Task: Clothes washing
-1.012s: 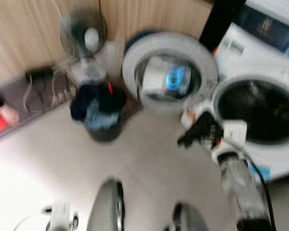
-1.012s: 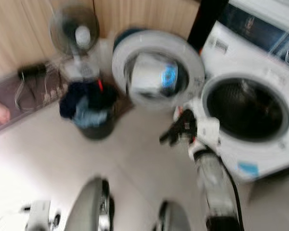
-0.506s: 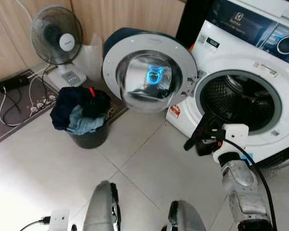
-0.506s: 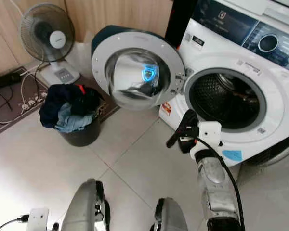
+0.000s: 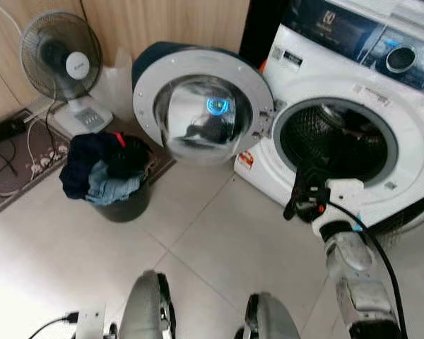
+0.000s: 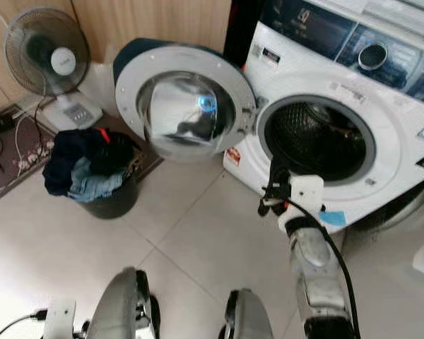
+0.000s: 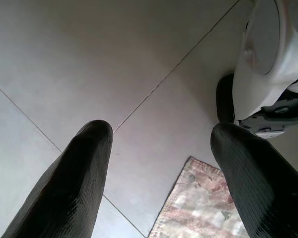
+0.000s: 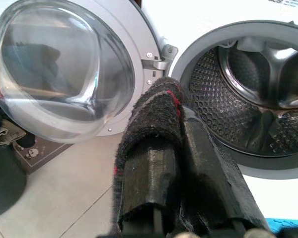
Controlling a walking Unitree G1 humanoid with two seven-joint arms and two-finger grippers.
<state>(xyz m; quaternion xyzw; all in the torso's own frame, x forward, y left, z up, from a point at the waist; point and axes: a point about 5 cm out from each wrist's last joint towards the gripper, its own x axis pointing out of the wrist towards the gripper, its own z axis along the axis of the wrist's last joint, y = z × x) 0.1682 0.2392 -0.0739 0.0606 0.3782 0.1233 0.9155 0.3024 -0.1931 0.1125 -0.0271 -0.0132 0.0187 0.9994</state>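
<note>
The right gripper [image 8: 181,148] is clamped on a dark fuzzy garment [image 8: 151,124] with a red streak, draped over one finger, its length running along the fingers toward the washing machine [image 5: 353,106]. It hangs just before the open drum [image 5: 337,141], whose door [image 5: 198,106] is swung wide. The left gripper [image 7: 161,163] is spread open above the floor tiles [image 7: 89,64].

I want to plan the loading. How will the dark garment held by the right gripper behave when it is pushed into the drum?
The dark garment looks floppy: it drapes over the right gripper, whose jaws are shut on it. It seems fuzzy, so it will probably not slip. It may snag on the perforated drum, or trail over the washing machine's door rim.
</note>
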